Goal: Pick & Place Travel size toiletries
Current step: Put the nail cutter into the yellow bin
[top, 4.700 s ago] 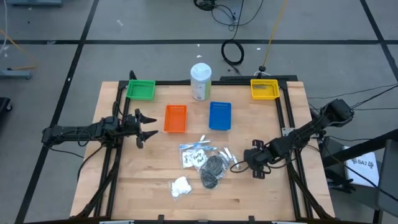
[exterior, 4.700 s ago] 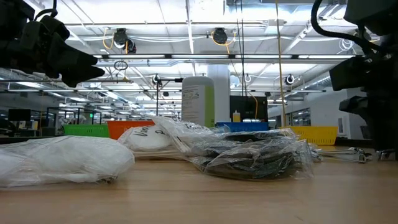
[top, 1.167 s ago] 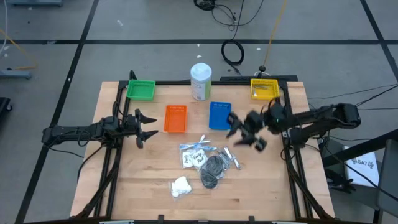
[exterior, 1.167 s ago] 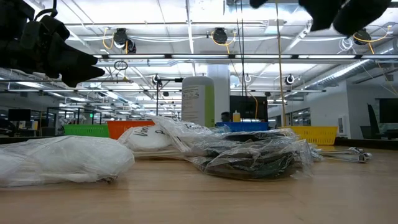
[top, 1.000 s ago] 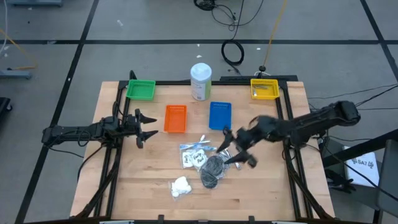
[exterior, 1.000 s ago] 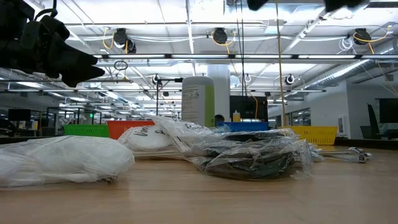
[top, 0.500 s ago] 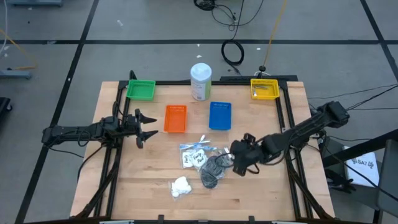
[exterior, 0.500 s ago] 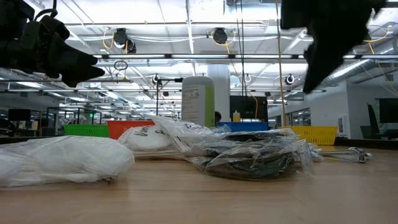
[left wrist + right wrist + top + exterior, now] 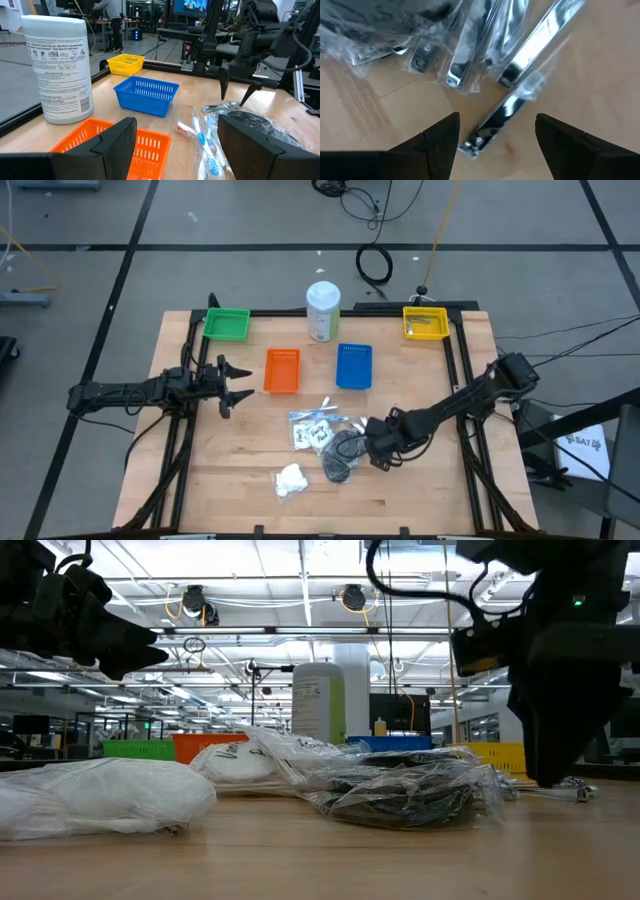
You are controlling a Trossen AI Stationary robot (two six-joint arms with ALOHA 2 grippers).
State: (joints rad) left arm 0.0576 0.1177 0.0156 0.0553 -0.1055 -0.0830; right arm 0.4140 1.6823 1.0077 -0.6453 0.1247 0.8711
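The toiletries lie in a cluster at mid-table: clear sachets (image 9: pixel 313 426), dark grey puffs (image 9: pixel 341 452) in plastic, a white fluffy wad (image 9: pixel 291 479) nearer the near edge, and slim silvery sticks (image 9: pixel 520 60). My right gripper (image 9: pixel 372 444) is open and points down over the sticks at the cluster's right side. In the right wrist view its fingers (image 9: pixel 440 137) stand either side of one stick's end (image 9: pixel 492 125), apart from it. The left wrist view shows the right gripper (image 9: pixel 236 95) just above the table beside the puffs (image 9: pixel 257 127). My left gripper (image 9: pixel 236 383) waits open near the left edge.
A tall white bottle (image 9: pixel 322 310) stands at the far edge. Four trays sit around it: green (image 9: pixel 226 324), orange (image 9: pixel 282 370), blue (image 9: pixel 354 366) and yellow (image 9: pixel 425 322). Bare wood lies along the near edge and to the right of the cluster.
My right gripper has swung from high up near the blue tray toward the near edge and the cluster, and has come down until its fingers are just above the table at the silvery sticks. The toiletries have not moved.
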